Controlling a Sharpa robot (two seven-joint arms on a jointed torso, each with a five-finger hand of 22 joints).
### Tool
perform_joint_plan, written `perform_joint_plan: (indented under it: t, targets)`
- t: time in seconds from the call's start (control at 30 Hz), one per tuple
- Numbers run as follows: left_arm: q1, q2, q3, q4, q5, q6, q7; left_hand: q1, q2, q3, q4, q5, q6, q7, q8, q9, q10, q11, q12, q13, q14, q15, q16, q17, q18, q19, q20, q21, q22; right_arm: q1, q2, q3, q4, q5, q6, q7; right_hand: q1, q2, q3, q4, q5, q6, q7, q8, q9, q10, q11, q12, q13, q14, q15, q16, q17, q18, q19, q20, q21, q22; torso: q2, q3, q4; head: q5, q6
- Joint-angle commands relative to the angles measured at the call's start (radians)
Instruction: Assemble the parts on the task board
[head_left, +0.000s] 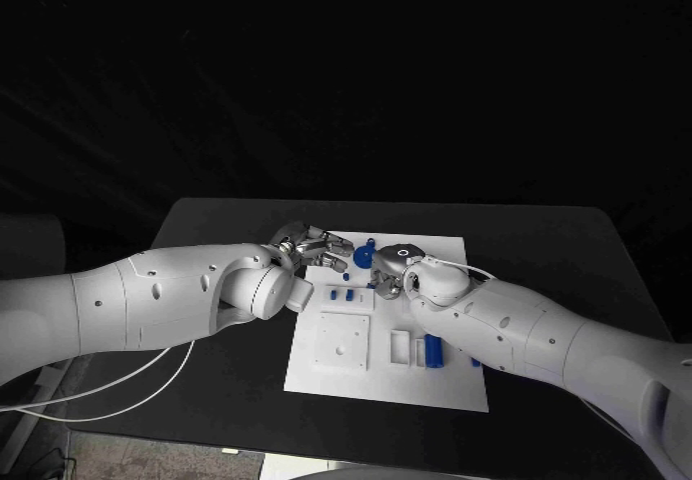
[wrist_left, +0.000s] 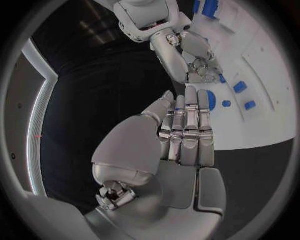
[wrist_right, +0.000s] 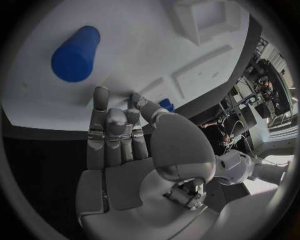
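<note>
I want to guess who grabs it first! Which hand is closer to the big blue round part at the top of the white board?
Right. The right hand is right beside the round blue part on the task board; the left hand sits farther off.

A black surface (head_left: 534, 250) is being seen from above in the head view, its corners rounded and its far edge running straight across. Beyond it the room is being lost in near-total darkness, with no wall or window being made out there. Beside the surface's near left corner a patch of grey speckled floor (head_left: 159, 462) is being shown, and thin white cables (head_left: 101, 395) are being draped across the dark area above it. In the left wrist view a tall pale frame (wrist_left: 39, 120) is being lit along its edge against dark panels. In the right wrist view a brightly lit area with cluttered equipment (wrist_right: 265, 85) is being glimpsed, too small to be told apart.
</note>
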Motion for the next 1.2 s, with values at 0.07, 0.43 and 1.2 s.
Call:
perform_joint_plan:
  t: [0.07,0.43,1.2]
  targets:
    - [0.002,0.002,0.001,0.002,-0.012,0.012,0.010,-0.002,-0.006,0.000,0.002,-0.001,-0.006,-0.001,-0.001,0.000,-0.005,0.000,-0.003,-0.001,-0.005,0.000,-0.004,0.001,-0.013,0.008,0.002,-0.005,0.001,-0.030,-0.011,-0.018,-0.022,-0.048,0.088,-0.048,-0.009,0.005,0.017,-0.006,-0.006,0.018,-0.003,0.003,0.003,0.018,-0.003,0.010,0.010,0.011,-0.009,0.008,0.005,0.021,0.009,-0.002,0.008,0.011,0.000,0.0004,-0.0020,0.000,0.000]
    - [0.002,-0.001,0.001,0.001,-0.025,0.020,0.005,0.006,-0.007,0.013,-0.013,0.006,-0.007,0.002,-0.001,0.000,-0.006,0.001,-0.003,-0.001,-0.007,0.000,-0.005,-0.001,-0.010,-0.011,0.001,0.009,0.058,-0.026,-0.037,-0.019,-0.014,-0.088,0.076,-0.101,-0.018,-0.002,0.038,-0.010,-0.006,0.034,-0.006,0.003,0.004,0.037,-0.006,0.005,0.030,0.019,-0.010,0.011,0.015,0.034,0.010,0.009,0.013,0.014,0.000,0.0000,-0.0029,0.000,0.003]
    - [0.002,-0.011,0.002,0.003,-0.030,0.029,0.002,0.003,-0.008,0.015,-0.014,0.005,-0.011,0.003,-0.001,-0.001,-0.008,0.002,-0.003,-0.001,-0.008,0.000,-0.004,-0.001,-0.010,-0.010,0.002,0.003,0.064,-0.003,-0.104,-0.019,0.069,-0.075,0.140,-0.100,-0.024,-0.017,0.043,-0.007,-0.006,0.035,-0.007,0.003,0.004,0.040,-0.005,-0.008,0.045,0.018,-0.009,0.001,0.015,0.045,0.005,0.020,0.016,0.013,0.002,0.0014,-0.0043,-0.007,0.009]
